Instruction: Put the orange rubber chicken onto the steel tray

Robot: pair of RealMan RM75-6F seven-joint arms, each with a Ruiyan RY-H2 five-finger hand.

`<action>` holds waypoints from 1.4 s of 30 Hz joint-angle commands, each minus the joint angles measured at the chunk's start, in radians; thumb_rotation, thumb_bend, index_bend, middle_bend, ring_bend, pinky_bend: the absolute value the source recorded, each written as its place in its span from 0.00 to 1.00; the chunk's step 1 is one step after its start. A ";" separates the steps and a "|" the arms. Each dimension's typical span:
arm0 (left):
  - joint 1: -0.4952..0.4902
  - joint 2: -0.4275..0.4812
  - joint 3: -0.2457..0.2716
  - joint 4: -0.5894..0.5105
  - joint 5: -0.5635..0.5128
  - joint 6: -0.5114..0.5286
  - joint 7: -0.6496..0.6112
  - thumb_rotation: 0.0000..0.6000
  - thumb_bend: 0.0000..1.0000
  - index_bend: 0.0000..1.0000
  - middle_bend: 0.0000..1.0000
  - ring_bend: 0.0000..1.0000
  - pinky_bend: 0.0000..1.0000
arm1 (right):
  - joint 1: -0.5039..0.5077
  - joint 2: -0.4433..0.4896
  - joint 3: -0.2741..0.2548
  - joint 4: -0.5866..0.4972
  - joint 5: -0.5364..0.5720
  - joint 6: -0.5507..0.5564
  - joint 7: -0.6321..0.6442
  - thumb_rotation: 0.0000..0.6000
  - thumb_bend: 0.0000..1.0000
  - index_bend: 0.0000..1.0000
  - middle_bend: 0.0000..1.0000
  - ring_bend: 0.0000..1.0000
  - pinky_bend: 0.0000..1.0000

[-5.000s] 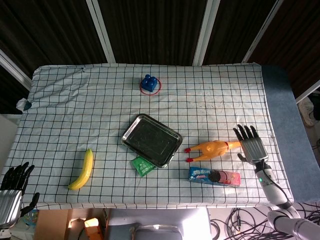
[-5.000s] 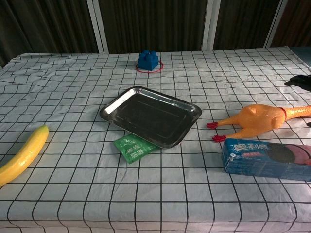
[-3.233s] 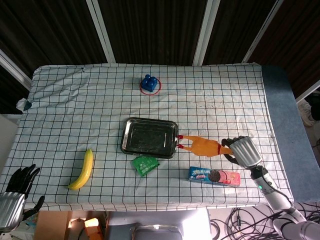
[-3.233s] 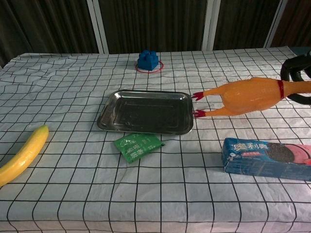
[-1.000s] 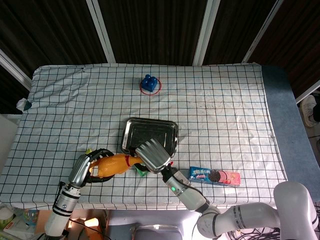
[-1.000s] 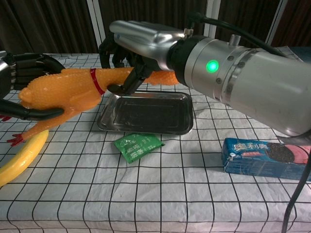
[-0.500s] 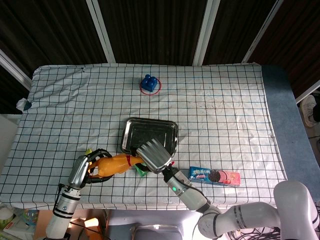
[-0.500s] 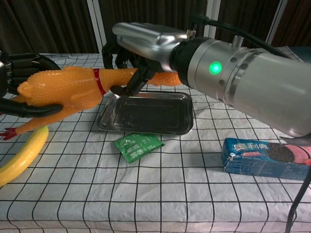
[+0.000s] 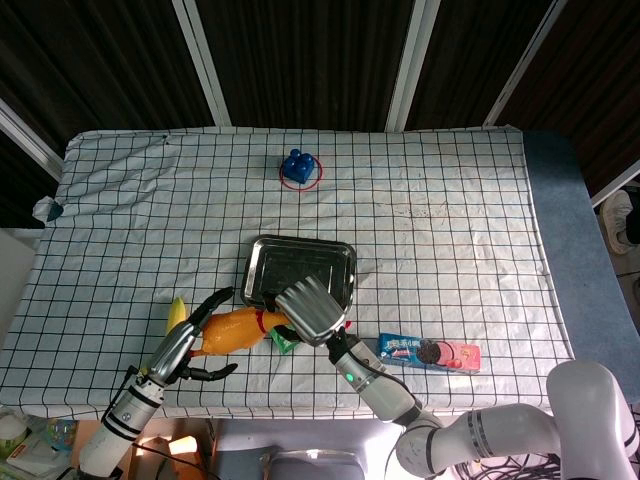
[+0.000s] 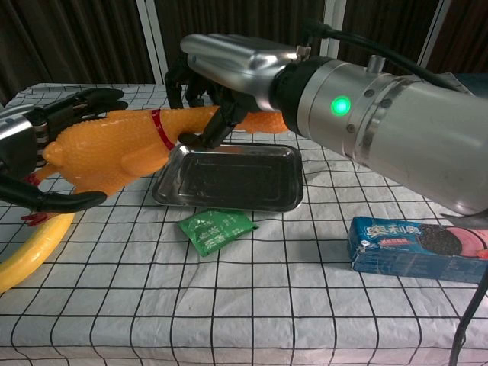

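Note:
The orange rubber chicken (image 9: pixel 233 328) (image 10: pixel 122 149) hangs in the air left of the steel tray (image 9: pixel 345 262) (image 10: pixel 229 179), its red feet pointing left. My right hand (image 9: pixel 312 310) (image 10: pixel 229 65) grips its neck end, just above the tray's near left corner. My left hand (image 9: pixel 185 350) (image 10: pixel 34 141) sits at the chicken's body with fingers spread wide, some above it and the thumb below, no longer wrapped around it. The tray lies bare on the checked cloth.
A yellow banana (image 9: pixel 177 311) (image 10: pixel 27 252) lies under the left hand. A green packet (image 10: pixel 216 229) sits in front of the tray. A blue cookie box (image 9: pixel 428 351) (image 10: pixel 419 248) lies to the right, and a blue block (image 9: pixel 297 166) at the far side.
My left hand has opened its fingers off the chicken's body. The right hand keeps hold of the neck, almost in the same place.

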 commanded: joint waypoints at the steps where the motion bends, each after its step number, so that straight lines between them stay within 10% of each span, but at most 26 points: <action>1: -0.018 0.017 0.010 -0.002 0.005 -0.021 -0.016 1.00 0.19 0.00 0.00 0.00 0.06 | 0.000 -0.001 -0.001 0.002 0.002 -0.001 0.004 1.00 0.53 0.99 0.76 0.77 0.80; 5: -0.015 0.004 0.000 -0.003 -0.023 -0.020 0.016 1.00 0.19 0.00 0.01 0.01 0.17 | 0.002 -0.004 -0.003 0.005 -0.002 0.001 0.009 1.00 0.52 0.99 0.76 0.77 0.80; 9: 0.008 -0.026 -0.031 -0.028 -0.093 0.009 0.026 1.00 0.30 0.40 0.46 0.42 0.67 | 0.003 -0.005 -0.003 0.004 -0.002 0.004 0.010 1.00 0.53 0.99 0.76 0.77 0.80; 13: 0.020 -0.046 -0.054 -0.041 -0.136 0.025 0.070 1.00 0.66 0.69 0.80 0.73 0.97 | 0.004 -0.004 -0.005 0.005 0.000 0.005 0.009 1.00 0.53 0.99 0.76 0.77 0.80; 27: 0.039 -0.102 -0.071 -0.028 -0.131 0.074 0.202 1.00 0.79 0.80 0.99 0.92 1.00 | 0.005 0.007 -0.004 -0.003 0.003 0.007 0.018 1.00 0.53 0.99 0.76 0.77 0.80; 32: 0.019 -0.065 -0.043 0.006 -0.056 0.054 0.153 1.00 0.57 0.60 0.76 0.66 0.85 | 0.002 0.015 -0.006 -0.005 0.000 0.011 0.021 1.00 0.53 0.99 0.76 0.77 0.80; 35: -0.007 -0.027 -0.008 0.014 -0.023 0.000 0.078 1.00 0.40 0.13 0.25 0.20 0.35 | -0.001 0.021 -0.005 -0.004 0.002 0.011 0.027 1.00 0.53 0.99 0.76 0.77 0.80; 37: -0.023 0.001 -0.001 0.006 -0.026 -0.032 -0.001 1.00 0.33 0.00 0.03 0.02 0.11 | -0.003 0.027 -0.006 -0.002 0.003 0.010 0.031 1.00 0.53 0.99 0.76 0.77 0.80; 42: -0.008 -0.011 -0.022 0.066 -0.013 0.041 -0.024 1.00 0.24 0.00 0.00 0.00 0.00 | -0.018 0.056 -0.018 -0.005 -0.010 0.008 0.054 1.00 0.53 0.99 0.76 0.77 0.80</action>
